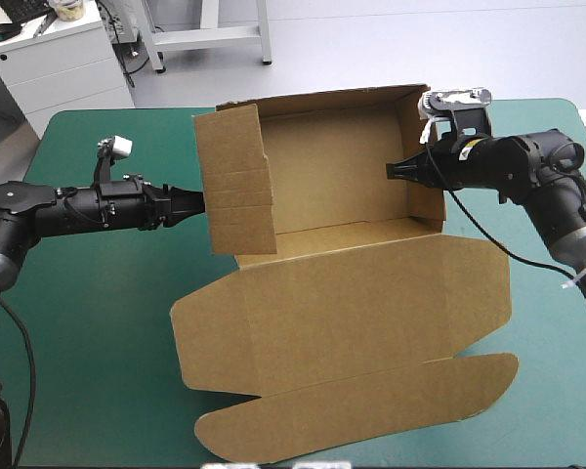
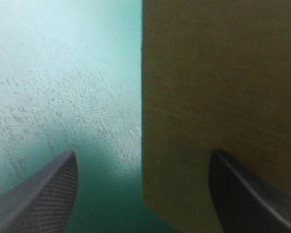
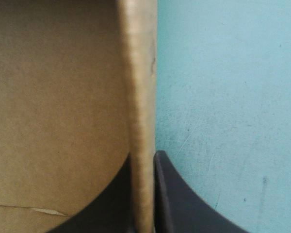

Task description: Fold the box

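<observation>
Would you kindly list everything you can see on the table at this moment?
box: one, brown, mid-table; walls raised on the far side, lid panels flat toward the near edge.
table: one, teal-green cover, beneath everything.
left gripper: one, black, at the box's left wall, jaws apart.
right gripper: one, black, at the box's right wall, jaws clamped on its edge.
</observation>
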`<state>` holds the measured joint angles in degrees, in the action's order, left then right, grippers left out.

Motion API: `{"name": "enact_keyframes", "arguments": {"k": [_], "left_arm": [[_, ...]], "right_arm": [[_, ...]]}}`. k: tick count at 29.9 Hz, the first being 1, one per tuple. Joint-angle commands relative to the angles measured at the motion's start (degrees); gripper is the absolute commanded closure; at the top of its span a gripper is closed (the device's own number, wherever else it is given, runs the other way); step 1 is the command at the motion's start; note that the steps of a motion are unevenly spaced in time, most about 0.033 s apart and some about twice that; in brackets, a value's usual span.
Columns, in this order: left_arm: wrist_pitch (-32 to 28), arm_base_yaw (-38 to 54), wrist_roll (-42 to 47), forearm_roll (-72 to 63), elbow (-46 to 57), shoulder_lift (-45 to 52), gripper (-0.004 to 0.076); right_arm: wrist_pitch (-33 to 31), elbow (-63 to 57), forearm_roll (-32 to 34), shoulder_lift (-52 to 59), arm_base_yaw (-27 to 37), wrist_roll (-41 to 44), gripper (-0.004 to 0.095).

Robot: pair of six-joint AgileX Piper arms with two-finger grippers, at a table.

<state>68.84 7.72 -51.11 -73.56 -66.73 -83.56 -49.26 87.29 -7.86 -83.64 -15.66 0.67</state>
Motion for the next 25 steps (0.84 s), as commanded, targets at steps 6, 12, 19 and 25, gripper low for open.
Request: {"name": "enact_keyframes", "arguments": {"k": [6, 12, 19, 25], "left_arm": [[5.2, -2.6, -0.5, -9.9, -1.4, 3.3, 0.0189], [5.2, -6.1, -1.6, -9.9, -1.5, 5.0, 0.0189], [5.1, -7.2, -4.0, -10.3, -1.6, 6.6, 0.0189], [5.1, -7.2, -3.4, -11.8, -1.6, 6.6, 0.0189]], "right_arm": [[4.9, 1.4, 2.3, 1.7, 0.2, 2.2, 0.09], [4.4, 1.4, 3.3, 1.7, 0.2, 2.2, 0.09], [3.0, 1.4, 3.1, 1.7, 0.2, 2.6, 0.09], [1.5, 1.4, 1.3, 1.7, 0.1, 2.3, 0.09]]}}
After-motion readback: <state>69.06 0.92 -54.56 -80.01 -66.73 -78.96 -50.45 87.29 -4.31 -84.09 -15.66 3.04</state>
